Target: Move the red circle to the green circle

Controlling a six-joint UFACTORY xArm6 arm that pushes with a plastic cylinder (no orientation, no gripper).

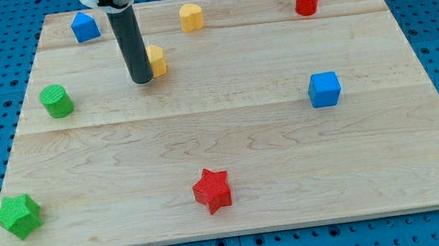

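my tip is sitting on the board in the upper left part of the view, just left of a yellow block and apparently touching it, though the rod is hiding that block's left side so i am not certain. the tool is a plain rod with nothing to open or close, and it is holding nothing.

the red circle is standing near the top right of the board, well apart from my tip. the green circle is lying near the left edge, left of my tip and a little below it.

what i am judging as risky: the tip is far from the red circle and on the wrong side of it, so it is needing to travel round to the circle's right before pushing left. the yellow block at my tip and a second yellow block near the top are both lying close to the line between the two circles, so a straight push is likely catching one of them. a round block is also tending to slip off the rod if the push is going off-centre.

a blue block is sitting at top left, a blue cube at right, a red star near the bottom and a green star at bottom left, all out of the way.
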